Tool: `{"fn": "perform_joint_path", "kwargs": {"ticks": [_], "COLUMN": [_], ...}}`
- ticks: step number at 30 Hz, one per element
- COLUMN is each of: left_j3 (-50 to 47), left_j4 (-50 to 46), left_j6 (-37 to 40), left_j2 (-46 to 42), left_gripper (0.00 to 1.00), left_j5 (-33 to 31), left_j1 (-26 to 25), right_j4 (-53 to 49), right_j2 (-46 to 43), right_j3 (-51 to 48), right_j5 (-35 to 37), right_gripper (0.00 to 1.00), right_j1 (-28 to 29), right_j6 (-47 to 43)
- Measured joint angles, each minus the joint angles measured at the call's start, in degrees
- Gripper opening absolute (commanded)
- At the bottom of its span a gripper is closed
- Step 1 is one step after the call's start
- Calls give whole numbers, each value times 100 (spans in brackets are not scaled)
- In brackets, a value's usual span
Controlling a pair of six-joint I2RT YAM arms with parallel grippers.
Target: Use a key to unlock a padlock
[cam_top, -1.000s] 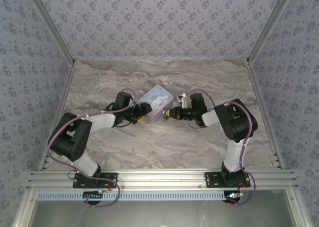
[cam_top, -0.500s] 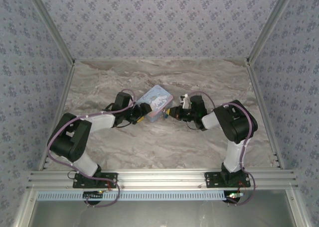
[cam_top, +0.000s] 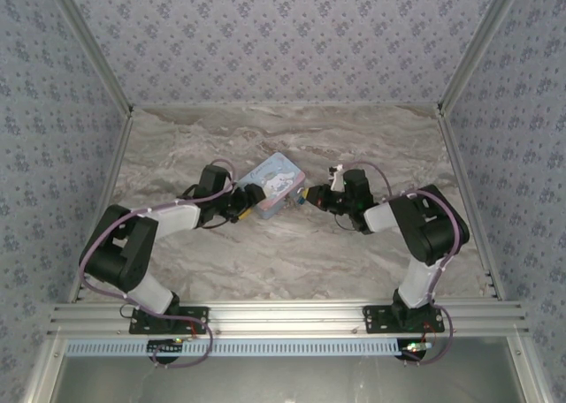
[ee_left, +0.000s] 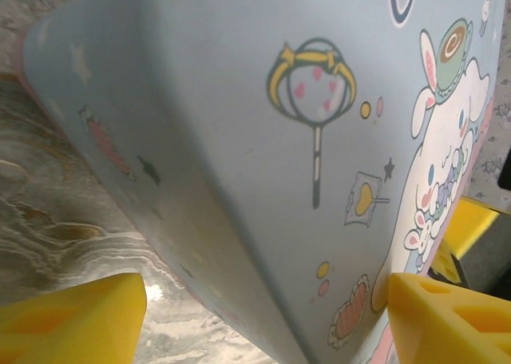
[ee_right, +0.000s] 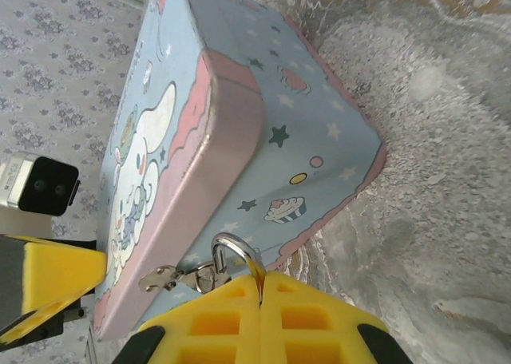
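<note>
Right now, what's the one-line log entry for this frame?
left pincer open astride tin corner | right pincer shut on padlock hanging at hasp | locked or unlocked: cannot tell

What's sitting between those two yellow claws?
In the top view, the light-blue cartoon tin box lies between the left gripper and the right gripper. The right one pinches the padlock's shackle beside it.

1x tin (cam_top: 272, 180), 1x padlock (ee_right: 230, 236)

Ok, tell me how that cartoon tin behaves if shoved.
The tin probably slides rather than tips: it lies flat and low on the marbled table. Its thin metal walls look rigid yet light. The padlock hangs on its hasp, so tugging may drag it.
</note>
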Motion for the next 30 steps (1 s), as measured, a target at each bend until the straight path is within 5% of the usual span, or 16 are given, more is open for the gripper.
{"fn": "perform_joint_path", "kwargs": {"ticks": [7, 17, 30], "left_j3": [162, 658, 1248], "left_j4": [-306, -1008, -1797], "left_j6": [262, 914, 2142], "left_j2": [-4, -9, -1305], "left_gripper": [79, 99, 100], "left_j5": [-4, -319, -1517], "left_j1": [197, 409, 560], "right_j4": [-1281, -4463, -7508], "right_j2": [-1003, -2551, -2852], "right_j3": [-39, 273, 1250], "right_j5": [68, 431, 1303], "right_gripper": [0, 1, 1], "right_j1": [-33, -7, 669], "right_j6": [-562, -1589, -2048]}}
